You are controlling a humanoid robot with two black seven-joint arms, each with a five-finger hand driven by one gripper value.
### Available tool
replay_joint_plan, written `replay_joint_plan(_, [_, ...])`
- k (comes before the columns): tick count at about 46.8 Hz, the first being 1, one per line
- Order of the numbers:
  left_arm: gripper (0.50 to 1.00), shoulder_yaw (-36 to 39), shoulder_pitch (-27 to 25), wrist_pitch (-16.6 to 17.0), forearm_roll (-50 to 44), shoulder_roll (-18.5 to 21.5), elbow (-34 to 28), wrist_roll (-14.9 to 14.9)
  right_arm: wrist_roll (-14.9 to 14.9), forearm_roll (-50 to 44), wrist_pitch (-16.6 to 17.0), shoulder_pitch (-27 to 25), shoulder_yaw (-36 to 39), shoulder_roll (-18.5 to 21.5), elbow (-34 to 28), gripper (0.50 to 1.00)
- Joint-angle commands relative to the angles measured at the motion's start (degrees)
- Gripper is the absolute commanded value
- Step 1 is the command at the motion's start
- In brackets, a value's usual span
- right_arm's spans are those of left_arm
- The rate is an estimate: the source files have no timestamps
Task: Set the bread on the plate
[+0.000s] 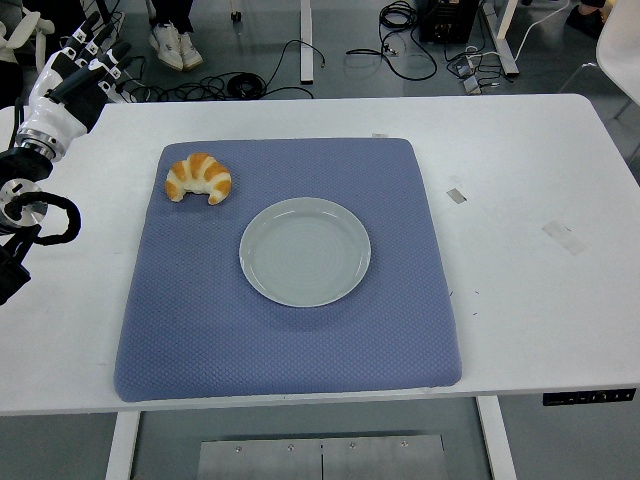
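A golden croissant (198, 178) lies on the far left part of a blue mat (200, 320). An empty pale grey plate (305, 251) sits in the middle of the mat, to the right of and nearer than the croissant. My left hand (85, 65) is raised at the table's far left corner, up and to the left of the croissant, well apart from it. Its fingers are spread and hold nothing. The right arm does not show.
The mat lies on a white table (530, 200). Small bits of tape (456, 194) lie on the table right of the mat. Cables and a person's shoes (175, 45) are on the floor beyond the far edge.
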Motion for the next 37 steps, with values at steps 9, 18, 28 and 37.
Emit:
replay_joint_plan(9, [0.983, 0.1, -0.2, 0.0, -0.2, -0.6, 0.0, -0.4, 0.0, 0.0, 0.0, 0.0, 0.0, 0.0, 0.0, 1.000])
replay_joint_plan(18, [0.983, 0.3, -0.2, 0.4, 0.0, -0.8, 0.0, -0.4, 0.0, 0.0, 0.0, 0.0, 0.0, 0.0, 0.0, 1.000])
replay_joint_plan(28, [0.983, 0.3, -0.5, 1.5, 0.0, -0.8, 1.7, -0.1, 0.0, 0.0, 0.0, -0.1, 0.0, 0.0, 0.1, 1.000])
replay_joint_plan(37, [0.983, 1.0, -0.7, 1.4, 0.0, -1.7, 1.7, 0.0, 0.0, 0.0, 0.0, 0.0, 0.0, 0.0, 0.0, 1.000])
